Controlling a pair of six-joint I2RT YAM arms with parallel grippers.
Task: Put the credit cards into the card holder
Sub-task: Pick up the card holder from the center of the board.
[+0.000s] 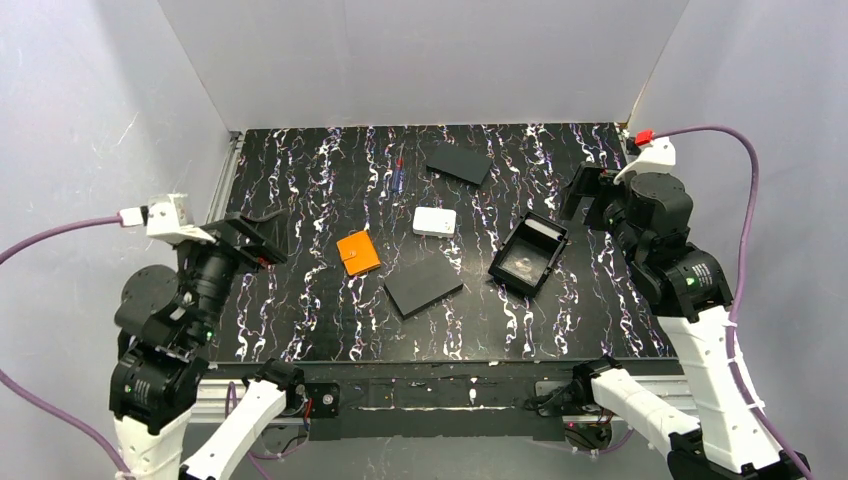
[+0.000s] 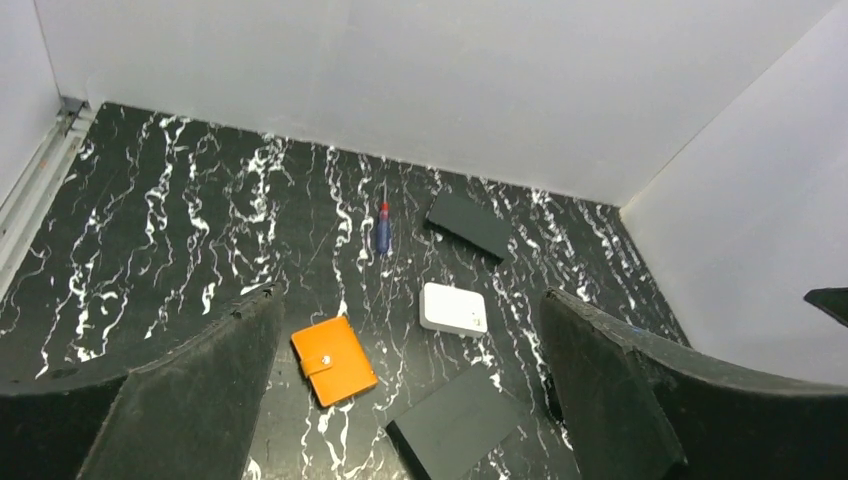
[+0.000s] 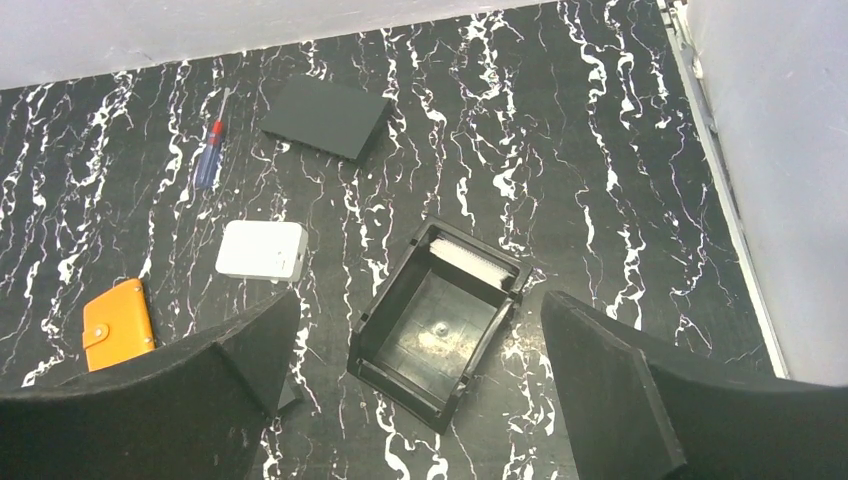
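Card holder (image 1: 358, 253) flat on table (image 1: 300, 170): light, stiffish, slick (likely); pinch across edges. Left claw (image 2: 405, 340), right claw (image 3: 420, 310) spread wide, empty.

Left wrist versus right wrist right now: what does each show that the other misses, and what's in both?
Only the left wrist: the nearer flat black slab, in plain view on the table.
Only the right wrist: the open black box, with a pale ribbed strip along its far inner wall.
Both: the closed orange card holder, the white box, the screwdriver and the far black slab.
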